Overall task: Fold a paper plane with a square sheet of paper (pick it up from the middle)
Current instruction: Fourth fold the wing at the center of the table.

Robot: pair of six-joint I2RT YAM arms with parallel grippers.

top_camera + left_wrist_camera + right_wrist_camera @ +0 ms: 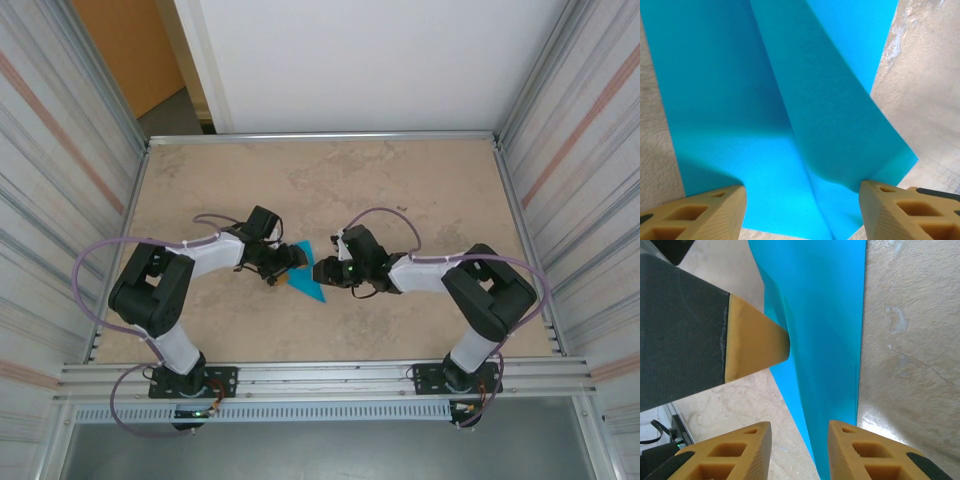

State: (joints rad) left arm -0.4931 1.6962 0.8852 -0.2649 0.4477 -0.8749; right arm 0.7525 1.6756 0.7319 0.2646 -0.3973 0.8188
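Top external: thin turquoise-blue square sheet of paper [307, 283] lies on the tabletop [420, 190], left claw [289, 262] and right claw [321, 270] meeting over it; folding judged under way. Left wrist: left claw [802, 192] spread, straddling a raised flap [840, 125]. Right wrist: right claw [800, 427] part-spread, sheet edge between its fingers, unpinched. Next: flatten the crease.

The top external camera sits high above and behind both arm bases. It looks steeply down on the whole mottled beige stone-patterned desk [400, 180], far from the left claw [289, 262] and the right claw [319, 270]. Each wrist camera sits just behind its own claw and faces out past the tan ribbed fingertips [715, 212], very close to the desk. All three views share the thin turquoise-blue creased sheet of paper [308, 288] between the claws. The right wrist view also takes in one left-claw finger [755, 340], ahead and to the left of its own claw.
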